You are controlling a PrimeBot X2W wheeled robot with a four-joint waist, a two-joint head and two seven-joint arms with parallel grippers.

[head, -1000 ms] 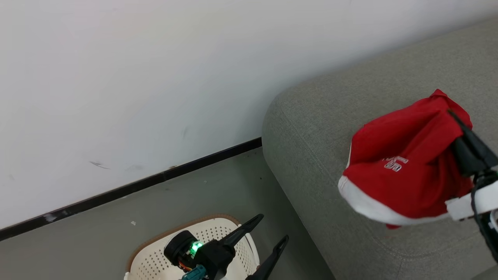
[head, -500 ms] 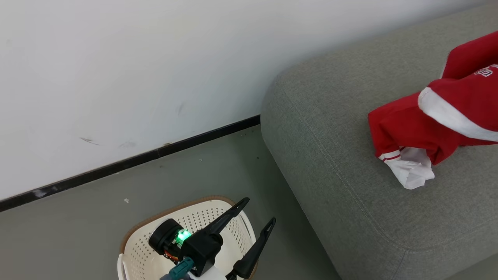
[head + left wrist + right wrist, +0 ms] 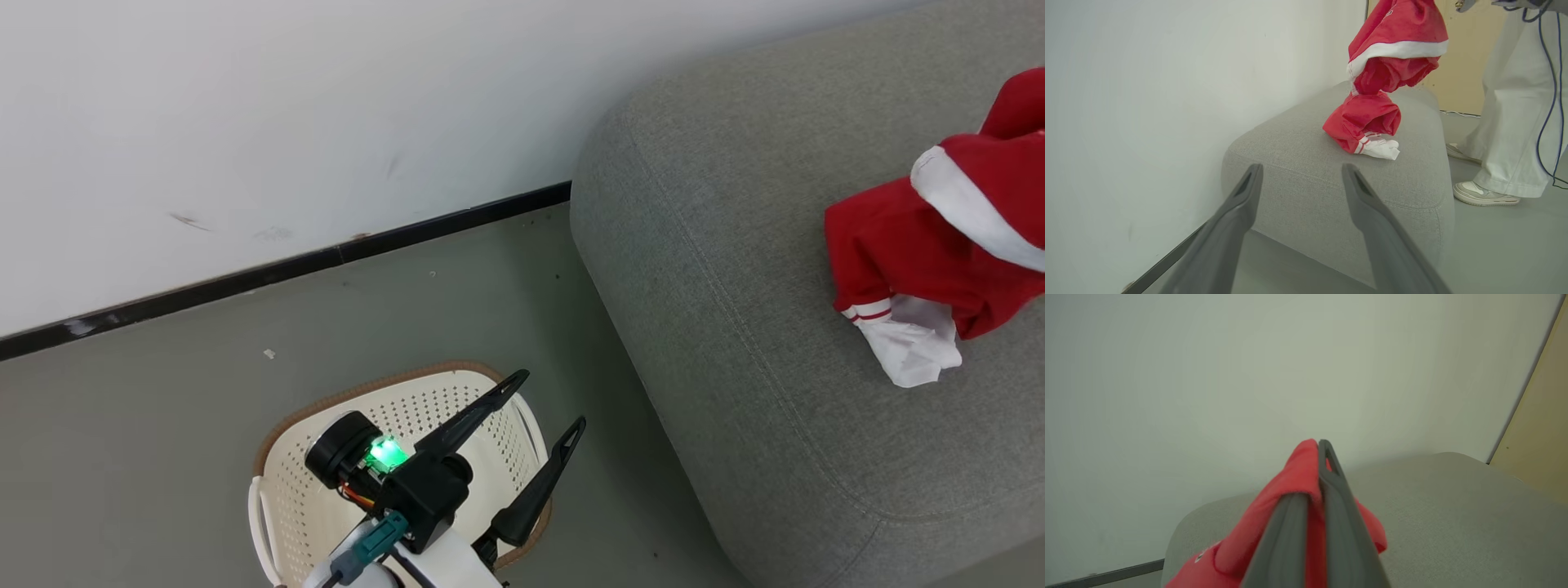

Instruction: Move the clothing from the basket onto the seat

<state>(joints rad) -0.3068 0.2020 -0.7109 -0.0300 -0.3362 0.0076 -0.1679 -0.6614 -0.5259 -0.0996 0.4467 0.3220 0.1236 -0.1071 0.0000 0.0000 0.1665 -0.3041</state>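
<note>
Item one, the right gripper [image 3: 1321, 446]: fingers together, clamped on a fold of the clothing [image 3: 1290, 486]. Red cloth is pinched between them and spills over one finger. The garment hangs from this grip above the seat [image 3: 735, 245].

Item two, the clothing: one red garment with a white band across it. The upper part is lifted clear. The lower end, with its red-striped white cuff [image 3: 906, 351], rests on the seat top, near the rounded end by the wall [image 3: 245, 122]. The left wrist view confirms contact: the lower bundle lies on the cushion and the rest rises from it past the top edge.

Item three, the left gripper [image 3: 551, 400]: fingers spread wide apart, nothing between them. In the head view it shows over the basket [image 3: 298, 498], tips pointing toward the seat.

Item four, the basket: upright on the floor [image 3: 163, 425], near the seat's end and not touching it. Its inside is partly hidden by the left wrist, so contents cannot be told.

Item five, a person: white trousers [image 3: 1511, 122] and pale shoes [image 3: 1484, 195] stand on the floor beside the seat, on the side away from the wall, with a blue cable [image 3: 1551, 102] hanging in front of them
</note>
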